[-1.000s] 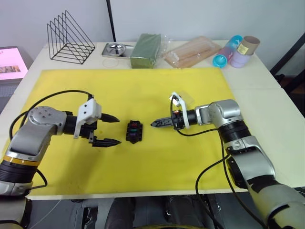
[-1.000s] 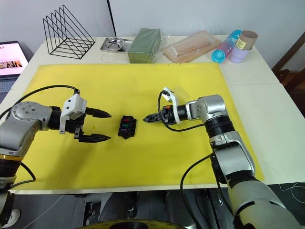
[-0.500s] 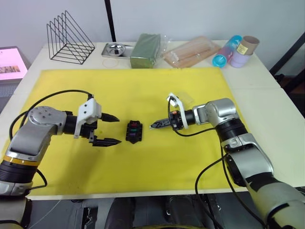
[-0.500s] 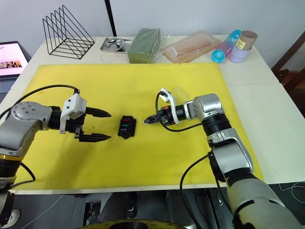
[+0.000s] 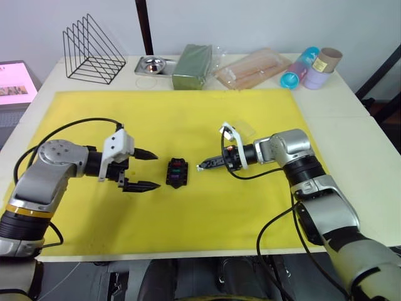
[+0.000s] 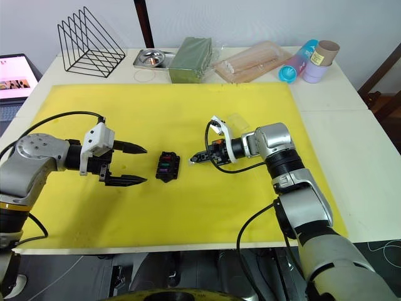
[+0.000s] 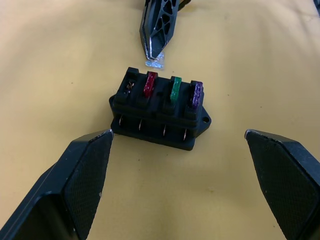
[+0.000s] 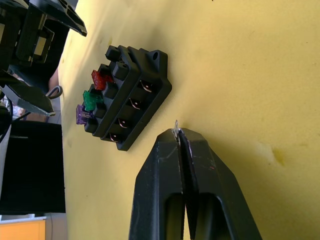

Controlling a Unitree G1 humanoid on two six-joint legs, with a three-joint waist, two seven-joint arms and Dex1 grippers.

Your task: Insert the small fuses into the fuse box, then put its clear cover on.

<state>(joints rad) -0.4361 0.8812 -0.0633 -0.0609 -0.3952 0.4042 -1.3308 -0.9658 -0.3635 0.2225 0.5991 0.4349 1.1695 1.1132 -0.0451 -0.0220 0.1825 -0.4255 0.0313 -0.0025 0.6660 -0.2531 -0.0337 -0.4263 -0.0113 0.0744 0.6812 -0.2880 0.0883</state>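
The black fuse box [image 5: 177, 173] lies on the yellow mat [image 5: 188, 119] between my two grippers. Red [image 7: 150, 84], green [image 7: 175, 89] and purple [image 7: 196, 94] fuses stand in its slots; the slot beside the red one is empty. My right gripper [image 5: 202, 167] is shut on the pale clear fuse [image 7: 154, 62], its tip low over the mat just right of the box. To the left of the box my left gripper [image 5: 145, 169] stands open, holding nothing. The clear cover [image 6: 237, 119] lies on the mat behind the right wrist.
Along the table's back edge stand a wire rack [image 5: 91, 50], a metal dish [image 5: 152, 63], a large green block [image 5: 193, 66], a clear bag of sticks [image 5: 254, 68] and tubes [image 5: 310, 66]. A screen [image 5: 12, 81] sits at far left.
The right gripper has closed on the pale fuse near the box. The left arm has not moved.
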